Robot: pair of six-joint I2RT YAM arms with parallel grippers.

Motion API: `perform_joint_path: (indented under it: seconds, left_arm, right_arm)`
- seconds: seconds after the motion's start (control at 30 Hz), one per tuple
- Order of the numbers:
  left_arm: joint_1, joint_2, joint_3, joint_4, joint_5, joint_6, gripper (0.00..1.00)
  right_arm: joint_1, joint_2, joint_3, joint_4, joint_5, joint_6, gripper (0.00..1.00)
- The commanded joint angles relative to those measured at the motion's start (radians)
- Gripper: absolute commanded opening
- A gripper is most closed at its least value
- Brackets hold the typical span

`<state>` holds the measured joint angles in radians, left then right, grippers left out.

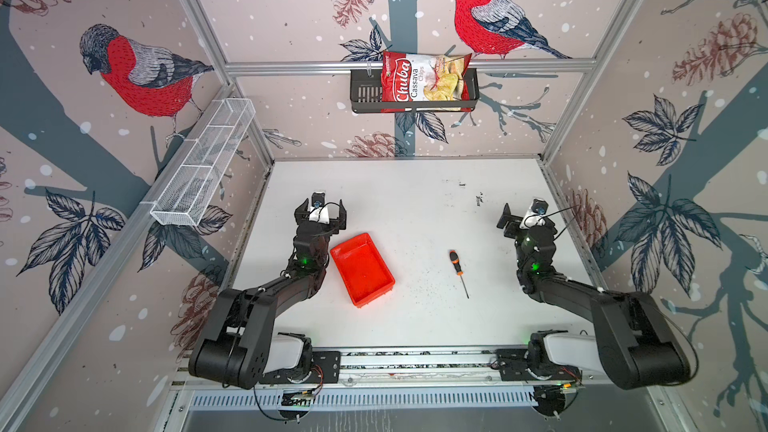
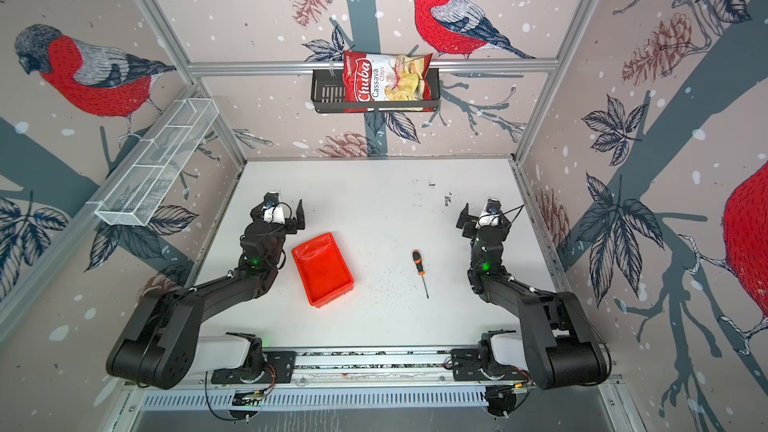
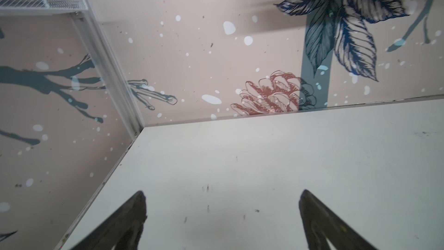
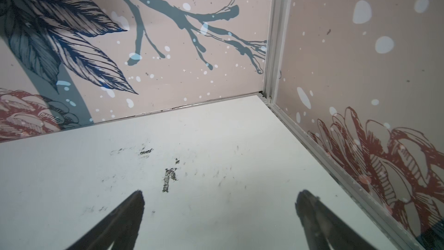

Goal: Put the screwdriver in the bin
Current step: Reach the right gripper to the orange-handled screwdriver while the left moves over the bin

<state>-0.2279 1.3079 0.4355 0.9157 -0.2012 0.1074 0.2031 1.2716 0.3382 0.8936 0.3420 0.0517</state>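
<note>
While the small screwdriver [image 1: 458, 268] with the orange-and-black handle and thin dark metal shaft lies flat on the white tabletop [image 1: 415, 209], right of centre in both top views, my left gripper [image 1: 323, 203] and right gripper [image 1: 528, 211] hang above the table to either side of it, jaws spread wide and holding nothing. The wrist views show only bare table between the fingers. I judge the pickup not yet begun. The shallow rectangular red-orange plastic bin [image 1: 362, 270] sits empty left of centre, beside my left arm and apart from the tool. The handle points toward the upper frame, the shaft tip toward the lower right. Next, I reckon, my right gripper, the nearer one, must draw back toward the lower frame, descend and close across the thicker handle.
</note>
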Motion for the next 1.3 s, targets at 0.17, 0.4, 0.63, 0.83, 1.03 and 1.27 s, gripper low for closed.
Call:
perform_joint_path:
  seconds: [0.17,0.4,0.63,0.83,1.03,1.27]
  left_arm:
    - [-0.095,-0.033,0.153,-0.267,0.33,-0.011,0.98]
    - [-0.186,-0.103,0.191,-0.403,0.472,0.108,0.98]
    - [-0.204,-0.2,0.191,-0.603,0.654,0.202,0.97]
    - [-0.211,-0.24,0.121,-0.554,0.753,0.228,0.98]
    - [-0.211,-0.23,0.092,-0.504,0.762,0.244,0.98]
    - [-0.211,-0.231,0.095,-0.524,0.757,0.26,0.98]
  right_arm:
    - [0.174,-0.057,0.143,-0.38,-0.031,0.065,1.0]
    - [0.374,-0.031,0.241,-0.652,-0.008,0.247,1.0]
    - [0.527,0.071,0.287,-0.926,-0.031,0.392,0.99]
    - [0.571,0.078,0.285,-1.057,-0.111,0.491,0.85]
    - [0.576,0.075,0.262,-1.156,-0.16,0.504,0.61]
    - [0.577,0.126,0.254,-1.17,-0.176,0.496,0.3]
